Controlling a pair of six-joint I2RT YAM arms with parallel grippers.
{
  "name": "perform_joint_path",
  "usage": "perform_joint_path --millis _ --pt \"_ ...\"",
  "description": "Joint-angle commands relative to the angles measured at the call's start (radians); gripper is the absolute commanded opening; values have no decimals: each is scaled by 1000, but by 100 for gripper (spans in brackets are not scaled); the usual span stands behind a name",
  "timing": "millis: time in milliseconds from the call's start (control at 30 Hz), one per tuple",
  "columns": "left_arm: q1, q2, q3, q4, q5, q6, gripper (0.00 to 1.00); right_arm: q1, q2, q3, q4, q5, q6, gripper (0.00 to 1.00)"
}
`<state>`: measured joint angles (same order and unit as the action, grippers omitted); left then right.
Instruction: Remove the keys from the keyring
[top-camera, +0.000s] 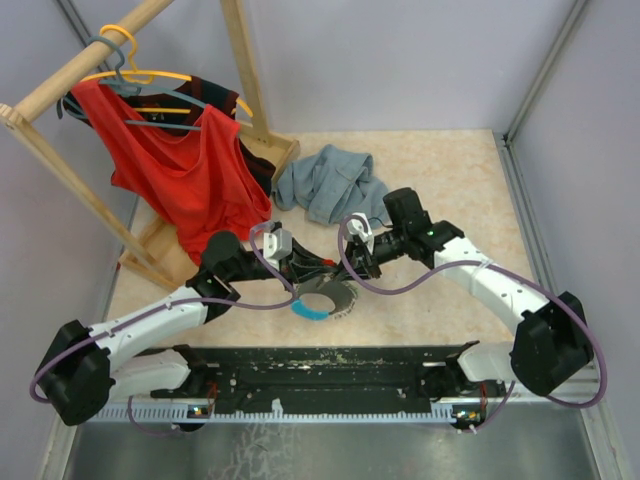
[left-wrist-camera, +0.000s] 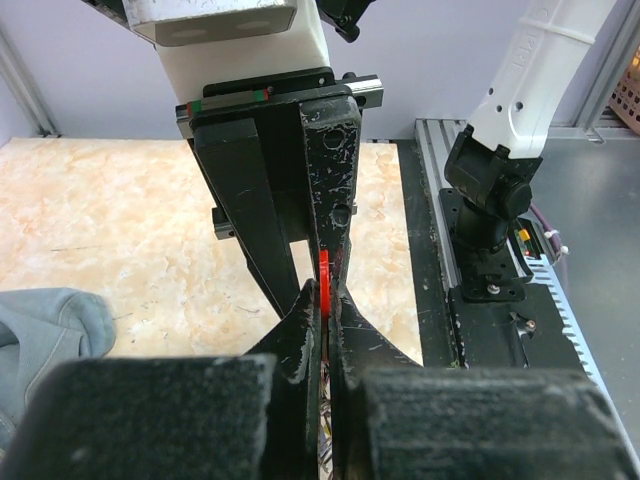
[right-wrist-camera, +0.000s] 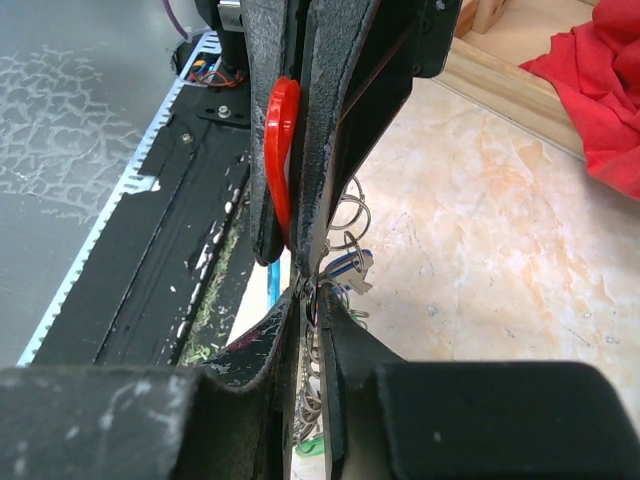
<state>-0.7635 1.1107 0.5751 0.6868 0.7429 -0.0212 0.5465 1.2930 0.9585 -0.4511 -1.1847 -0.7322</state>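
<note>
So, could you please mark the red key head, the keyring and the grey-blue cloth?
red key head (right-wrist-camera: 282, 140): right wrist view, edge.
keyring (top-camera: 306, 311): top view, blue part.
grey-blue cloth (top-camera: 330, 182): top view, middle.

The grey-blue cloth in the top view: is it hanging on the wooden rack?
No, the grey-blue cloth lies crumpled on the table beside the wooden rack, where a red and a dark garment hang.

The key (right-wrist-camera: 283, 150) has a smooth, glossy red plastic head; the keyring chain (right-wrist-camera: 347, 215) is bright silvery metal wire. The black fingers (left-wrist-camera: 335, 160) look matt, scuffed and scratched. The table (top-camera: 450, 180) is matt beige marbling, the rack (top-camera: 60, 77) bare pale wood, the red garment (top-camera: 190, 170) thin soft cloth.
</note>
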Motion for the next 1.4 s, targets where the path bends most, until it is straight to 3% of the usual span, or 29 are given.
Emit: perform_joint_path --millis 0,600,800,1000,1200,1367 --pt "-5 -20 26 33 -5 7 0 -8 -32 55 29 -22 19 13" --pt "-5 -11 23 43 -21 -11 0 -20 -38 61 66 -44 96 15" --pt "-4 -15 18 43 -66 -25 0 -30 -43 78 51 2 116 26" --pt "-5 -27 -24 96 -221 -101 0 -83 -68 116 -18 1 97 39" --pt "-34 -22 -18 88 -423 -195 0 -97 -71 112 9 10 140 41" --pt "-105 -1 17 59 -605 -175 0 -97 -63 86 95 35 231 42"
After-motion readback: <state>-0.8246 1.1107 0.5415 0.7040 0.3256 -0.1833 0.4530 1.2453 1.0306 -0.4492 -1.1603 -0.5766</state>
